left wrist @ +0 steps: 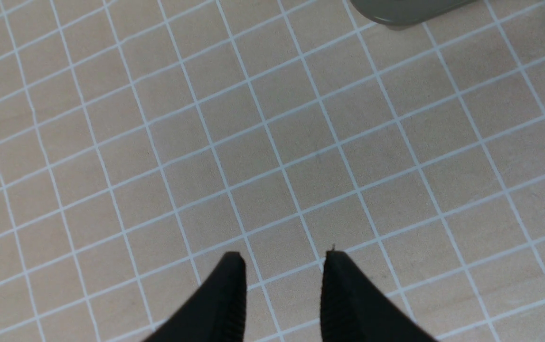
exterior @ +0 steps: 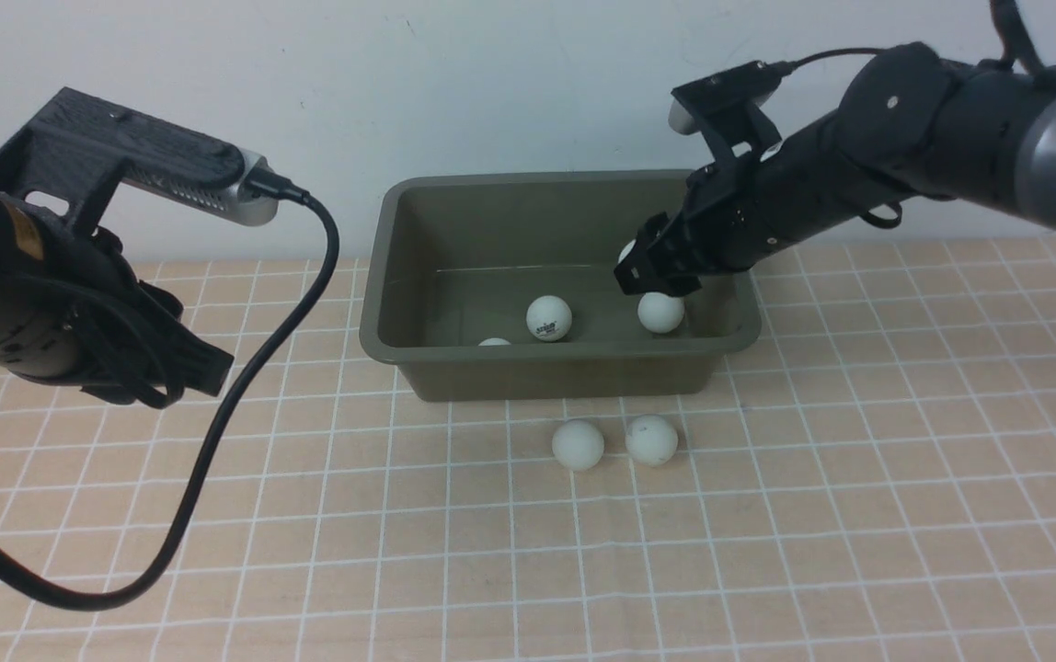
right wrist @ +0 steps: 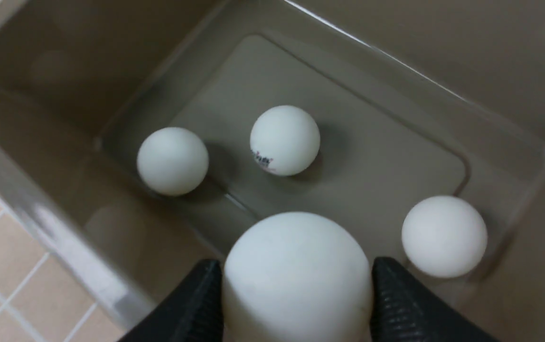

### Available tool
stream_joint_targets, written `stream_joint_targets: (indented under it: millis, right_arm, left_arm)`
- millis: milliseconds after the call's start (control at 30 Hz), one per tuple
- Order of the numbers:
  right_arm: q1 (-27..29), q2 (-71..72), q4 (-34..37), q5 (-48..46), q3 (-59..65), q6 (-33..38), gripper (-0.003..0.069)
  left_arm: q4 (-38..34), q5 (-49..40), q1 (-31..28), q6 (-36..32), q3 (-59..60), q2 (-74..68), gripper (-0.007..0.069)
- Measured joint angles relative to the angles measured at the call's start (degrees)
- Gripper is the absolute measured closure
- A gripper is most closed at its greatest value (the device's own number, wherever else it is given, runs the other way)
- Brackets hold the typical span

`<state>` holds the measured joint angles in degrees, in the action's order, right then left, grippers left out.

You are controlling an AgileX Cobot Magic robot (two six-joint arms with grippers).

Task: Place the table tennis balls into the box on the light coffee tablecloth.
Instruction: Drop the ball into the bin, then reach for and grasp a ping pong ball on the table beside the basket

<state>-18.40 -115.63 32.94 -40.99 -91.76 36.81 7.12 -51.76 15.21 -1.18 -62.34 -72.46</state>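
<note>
The light coffee tablecloth point(exterior: 859, 506) is carrying the box point(exterior: 510, 221); right fingers point(right wrist: 398, 304) are holding a ball point(right wrist: 296, 275) over its three o'clock end, release likely next. Left fingers point(left wrist: 348, 294) are hanging narrow, empty; two balls point(exterior: 578, 444) are waiting at six o'clock

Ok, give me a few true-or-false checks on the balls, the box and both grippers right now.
1. The right gripper holds a table tennis ball above the inside of the box. True.
2. Three loose balls lie on the box floor. True.
3. The left gripper grips a ball. False: its jaws stand apart and empty over the tablecloth.
4. No balls remain on the cloth. False: two balls lie in front of the box.
</note>
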Motion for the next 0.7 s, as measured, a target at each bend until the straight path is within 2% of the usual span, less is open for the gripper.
stream_joint_targets:
  millis: [133,233,333,467,700]
  right_arm:
    - [0.0,-1.1,0.0,2.6,-0.1,0.0,0.0275]
    - [0.0,-1.4,0.0,4.3,-0.1,0.1,0.0178]
    - [0.0,-0.1,0.0,4.7,-0.1,0.2,0.0152]
    - [0.0,5.1,-1.1,4.2,-0.1,-1.5,0.0147]
    - [0.0,20.9,-13.0,-3.0,-0.1,-11.0,0.0186]
  left_arm:
    - [0.0,-0.1,0.0,0.0,0.1,0.0,0.0452]
    - [0.0,-0.1,0.0,0.0,0.1,0.0,0.0452]
    - [0.0,-0.1,0.0,0.0,0.1,0.0,0.0452]
    - [0.0,-0.1,0.0,0.0,0.1,0.0,0.0452]
    - [0.0,-0.1,0.0,0.0,0.1,0.0,0.0452]
